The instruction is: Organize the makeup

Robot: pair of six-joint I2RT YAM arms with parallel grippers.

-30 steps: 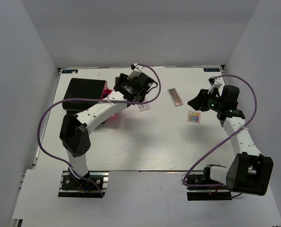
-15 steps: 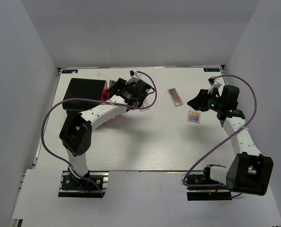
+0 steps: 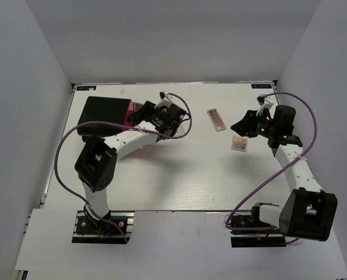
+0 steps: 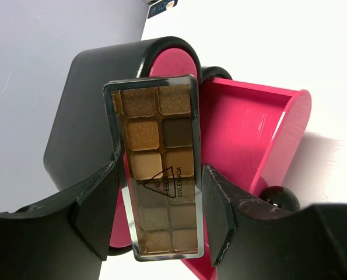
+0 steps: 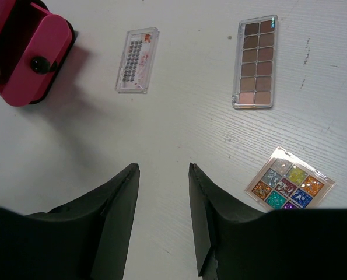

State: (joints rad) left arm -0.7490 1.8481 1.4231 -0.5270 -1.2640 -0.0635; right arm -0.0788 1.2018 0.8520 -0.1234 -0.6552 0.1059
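Note:
My left gripper point(image 4: 160, 175) is shut on a long brown-toned eyeshadow palette point(image 4: 158, 134) and holds it above the open pink tray point(image 4: 249, 128) of the black-and-pink case point(image 4: 86, 105). In the top view this gripper point(image 3: 143, 111) is at the case's right edge. My right gripper point(image 5: 163, 169) is open and empty above bare table. A second long palette point(image 5: 256, 61), a small square multicoloured palette point(image 5: 290, 186) and a white-pink flat packet point(image 5: 137, 60) lie on the table beyond it. No lipstick tubes show.
The case point(image 3: 106, 114) stands at the back left of the white table point(image 3: 185, 175). The second palette point(image 3: 216, 119) and the square palette point(image 3: 239, 143) lie between the arms. Grey walls enclose the table on three sides.
My left gripper has moved slightly left with the palette. The right arm has not moved.

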